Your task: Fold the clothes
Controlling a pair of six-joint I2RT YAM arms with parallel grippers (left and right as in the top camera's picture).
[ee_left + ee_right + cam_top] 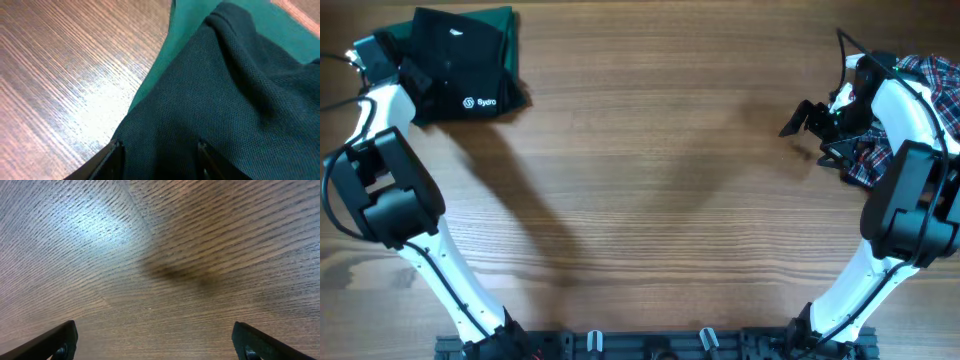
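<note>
The black polo shirt (pixel 460 65) lies folded into a compact rectangle at the far left of the table, white logo facing up, on top of a green garment (pixel 506 28). My left gripper (pixel 408 72) is at the shirt's left edge. In the left wrist view its fingers (pixel 159 152) are apart, with the black mesh fabric (pixel 225 100) lying between and beneath them and the green garment (pixel 185 40) showing beyond. My right gripper (pixel 802 120) is open and empty over bare wood at the right; the right wrist view (pixel 155 340) shows only tabletop between its wide-apart fingers.
A red-white-blue plaid shirt (pixel 932 80) lies bunched at the far right edge, just behind my right arm. The wooden table (pixel 650 180) stretches between the two arms. The arm bases stand at the front edge.
</note>
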